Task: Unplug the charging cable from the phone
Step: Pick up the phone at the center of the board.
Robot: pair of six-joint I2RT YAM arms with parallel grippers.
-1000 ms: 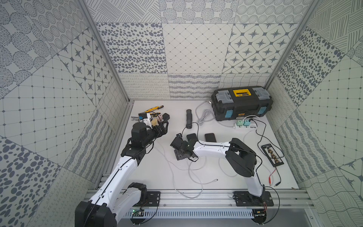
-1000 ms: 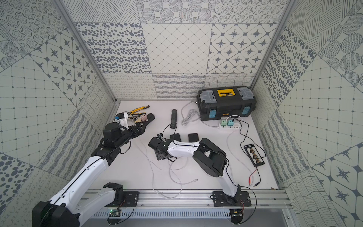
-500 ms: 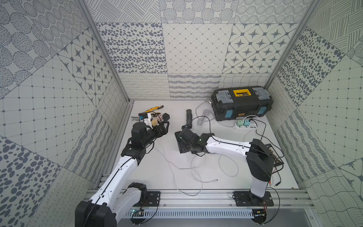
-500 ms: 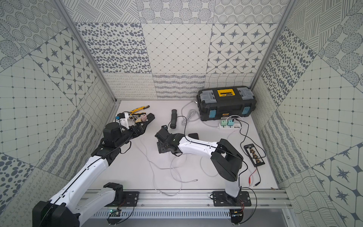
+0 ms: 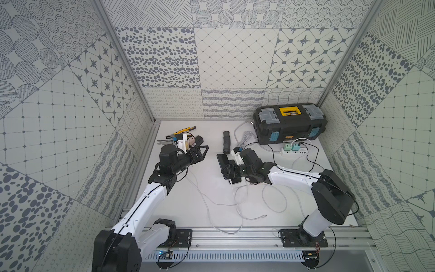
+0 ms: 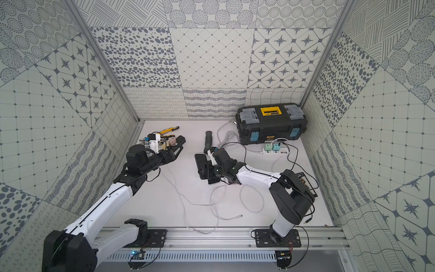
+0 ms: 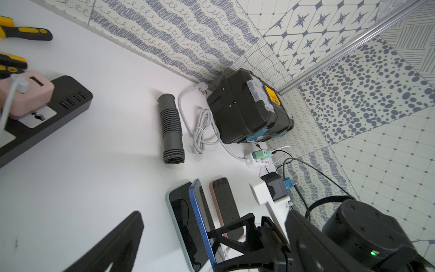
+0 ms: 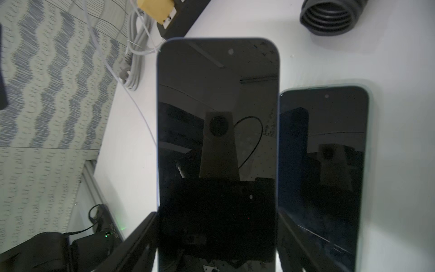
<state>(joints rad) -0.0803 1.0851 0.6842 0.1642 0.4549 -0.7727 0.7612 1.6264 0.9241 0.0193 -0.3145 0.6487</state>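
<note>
- Walls [image 5: 235, 58] all round: cream tiles with slate-blue prints, and we've got dots, stars, diamond grids and squiggly waves.
- Counter [image 5: 176, 212]: plain white.
- Toolbox [image 5: 290, 126]: black, with a yellow centre handle, grey lid trays and blue latches.
- Hose [image 7: 170, 131]: dark grey, ribbed.
- Blue-rimmed phone [image 8: 217, 117]: glossy black screen.
- Green-rimmed phone [image 8: 324, 164]: pale rim, black screen too.
- Pink-rimmed phone [image 7: 224, 200]: dark surface, dotted pattern.
- Black power strip [image 7: 58, 106], carrying a pink adapter [image 7: 26, 94].
- White power strip [image 5: 297, 152], carrying two mint-green adapters [image 5: 291, 147].
- Pliers [image 7: 23, 34]: yellow-and-black handles.
- Bundled cord [image 7: 200, 131]: light grey.
</note>
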